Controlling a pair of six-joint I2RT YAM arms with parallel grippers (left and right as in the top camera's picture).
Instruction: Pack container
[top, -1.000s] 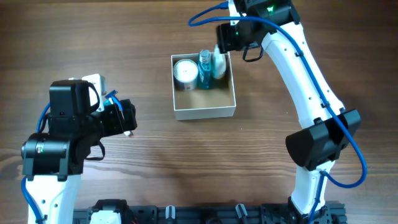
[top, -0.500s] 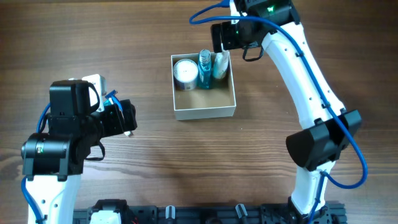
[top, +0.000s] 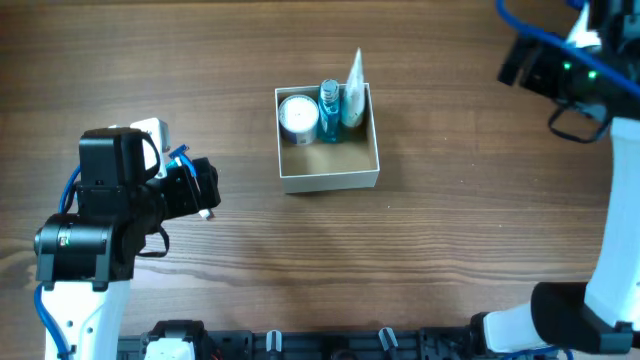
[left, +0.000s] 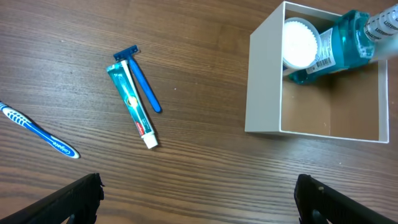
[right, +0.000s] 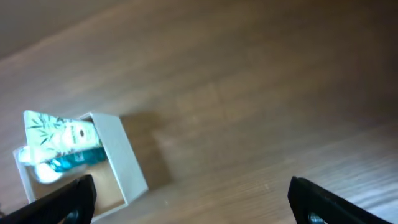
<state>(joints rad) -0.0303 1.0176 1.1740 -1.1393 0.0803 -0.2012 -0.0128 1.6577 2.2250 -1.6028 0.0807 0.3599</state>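
The container (top: 329, 180), a square white-walled box with a tan inside, stands at the table's middle. It holds a white-lidded round jar (top: 298, 115), a blue bottle (top: 329, 108) and a white tube (top: 352, 90) leaning on the back right wall. My left gripper (top: 205, 190) is open and empty, left of the container. In the left wrist view (left: 199, 199) its fingers are wide apart and the container (left: 264, 81) is at upper right. My right gripper (top: 520, 65) is far right of the box. In the right wrist view (right: 193, 199) it is open and empty, and the container (right: 121, 155) is at lower left.
In the left wrist view a toothpaste tube (left: 132, 96), a blue razor (left: 143, 84) and a blue toothbrush (left: 37, 130) lie on the wood left of the container. In the overhead view my left arm partly hides them.
My right arm has swung away from the container's back right corner to the far right. The white tube stays leaning in the container. The left arm has not moved.
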